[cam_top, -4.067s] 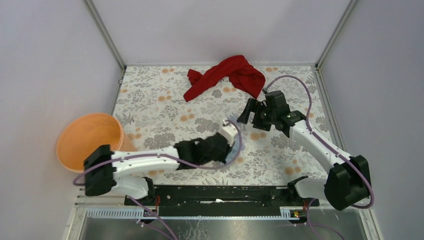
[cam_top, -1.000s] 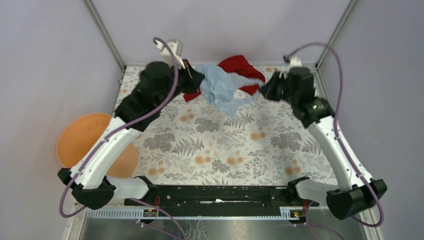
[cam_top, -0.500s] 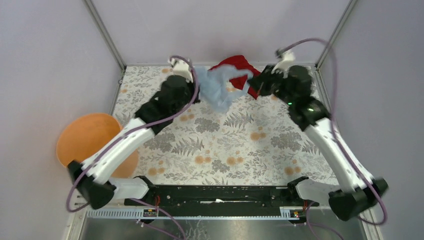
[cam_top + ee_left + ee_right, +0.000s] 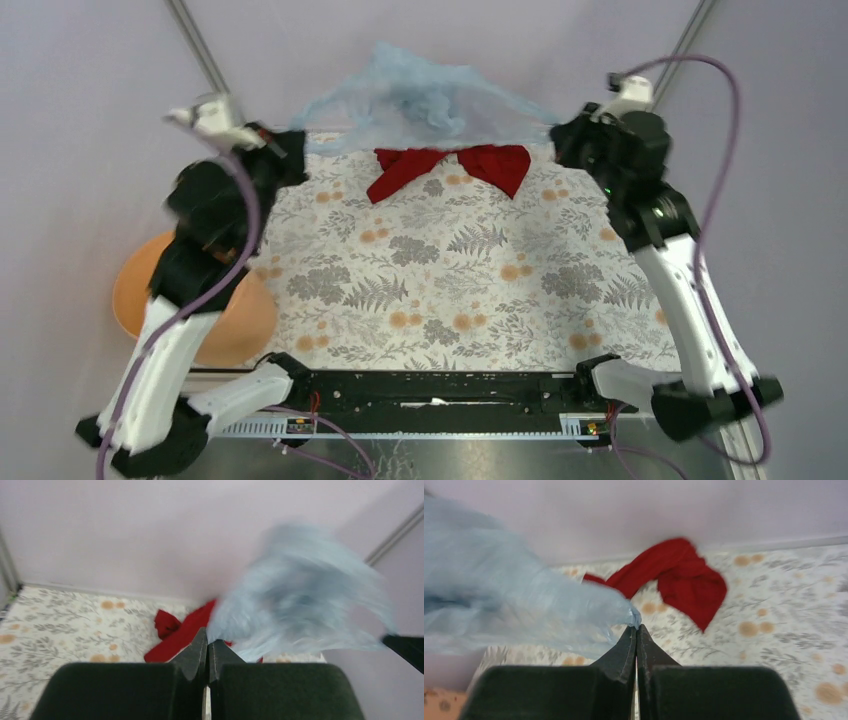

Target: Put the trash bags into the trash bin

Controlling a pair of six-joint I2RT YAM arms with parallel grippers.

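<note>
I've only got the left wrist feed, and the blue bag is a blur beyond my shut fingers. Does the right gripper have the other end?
Observer: Yes. The right wrist view shows the right gripper shut on a corner of the trash bag.
Operator: Where's the bin? It's not in my picture.
Observer: The top view has the orange trash bin at the table's left edge, partly behind the left arm.
Operator: And how does the bag hang?
Observer: Spread wide in the air between the right gripper and the left gripper, over the table's far end, hiding the far part of the red cloth.
</note>
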